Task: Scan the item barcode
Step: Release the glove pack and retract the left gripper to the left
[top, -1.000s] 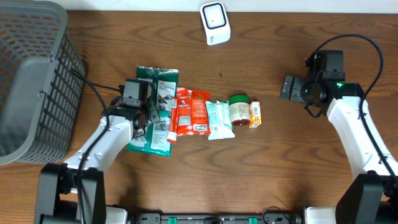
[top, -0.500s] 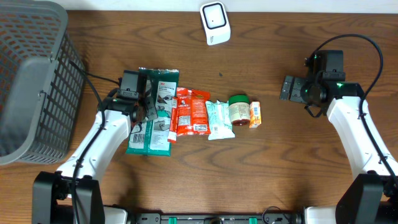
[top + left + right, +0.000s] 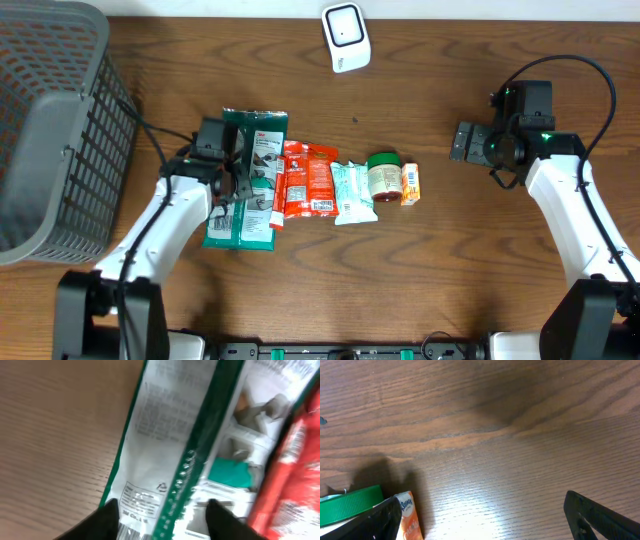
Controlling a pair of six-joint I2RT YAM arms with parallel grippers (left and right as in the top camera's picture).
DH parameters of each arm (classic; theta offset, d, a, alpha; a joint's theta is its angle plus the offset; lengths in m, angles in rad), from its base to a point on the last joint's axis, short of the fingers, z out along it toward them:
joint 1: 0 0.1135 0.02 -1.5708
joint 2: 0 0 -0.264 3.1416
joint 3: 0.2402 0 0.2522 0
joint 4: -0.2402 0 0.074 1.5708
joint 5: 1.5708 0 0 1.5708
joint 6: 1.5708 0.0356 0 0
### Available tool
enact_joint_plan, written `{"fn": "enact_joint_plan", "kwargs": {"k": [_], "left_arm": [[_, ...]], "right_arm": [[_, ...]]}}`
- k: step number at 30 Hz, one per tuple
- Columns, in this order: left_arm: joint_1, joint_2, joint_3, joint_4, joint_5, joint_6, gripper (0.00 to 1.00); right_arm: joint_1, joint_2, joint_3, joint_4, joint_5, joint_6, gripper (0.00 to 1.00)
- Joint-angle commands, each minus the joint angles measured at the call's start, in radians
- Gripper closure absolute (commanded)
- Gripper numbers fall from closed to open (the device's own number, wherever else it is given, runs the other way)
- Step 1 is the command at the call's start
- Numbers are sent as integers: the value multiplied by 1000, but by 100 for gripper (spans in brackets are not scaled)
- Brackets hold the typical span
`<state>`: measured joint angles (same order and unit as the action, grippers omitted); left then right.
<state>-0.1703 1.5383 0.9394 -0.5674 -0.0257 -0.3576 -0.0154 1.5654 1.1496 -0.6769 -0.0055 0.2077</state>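
Overhead, a row of goods lies mid-table on the brown wooden table (image 3: 300, 290). At the left end is a green-and-white flat plastic packet (image 3: 262, 135), then a red foil packet (image 3: 308, 180), a pale teal-and-white soft pack (image 3: 352, 192), a green-lidded round jar (image 3: 383, 177) and a small orange carton (image 3: 411, 184), each touching or just beside the next. The left gripper (image 3: 236, 182) hangs over the middle of the green-and-white packet, and its jaws cannot be judged from above. The right gripper (image 3: 462, 141) sits well apart to the right, over bare wood. A white handheld scanner (image 3: 346, 38) lies near the far edge, and a grey mesh plastic basket (image 3: 50, 130) stands at the left.

Left wrist view supplies what the overhead hides. The left gripper (image 3: 165, 520) is released, its dark fingertips (image 3: 107, 520) parted at the bottom edge, one on each side of the dark green stripe running down the packet (image 3: 165, 435). Nothing is pinched between them, and contact with the film cannot be told. Blocks of small print cover the white panels but are too blurred to read. The red packet (image 3: 295, 475) overlaps the right side.

Right wrist view shows the right gripper (image 3: 480, 510) spread wide and empty, with one finger (image 3: 605, 515) at each lower corner. The jar's green lid (image 3: 350, 505) and the orange carton (image 3: 411, 520) sit at lower left. The carton's white lettering is unreadable.
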Motion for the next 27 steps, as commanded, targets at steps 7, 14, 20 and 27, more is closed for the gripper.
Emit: {"fn": "enact_joint_plan", "kwargs": {"k": [7,14,20,27], "left_arm": [[103,-110,287,-259,-9,10,17],[172,-113,351,-326,-9,9,17],[173,-113,347,-330,-9,9,16],[173,-113,347,-330,-10,9,16]], "right_arm": [[-3,-15,11,0,8,-7,1],[-3,-15,11,82,-24,3,1],[-3,-15,11,89,-26,4,1],[-3,-15,11,50,-244,-2,1]]}}
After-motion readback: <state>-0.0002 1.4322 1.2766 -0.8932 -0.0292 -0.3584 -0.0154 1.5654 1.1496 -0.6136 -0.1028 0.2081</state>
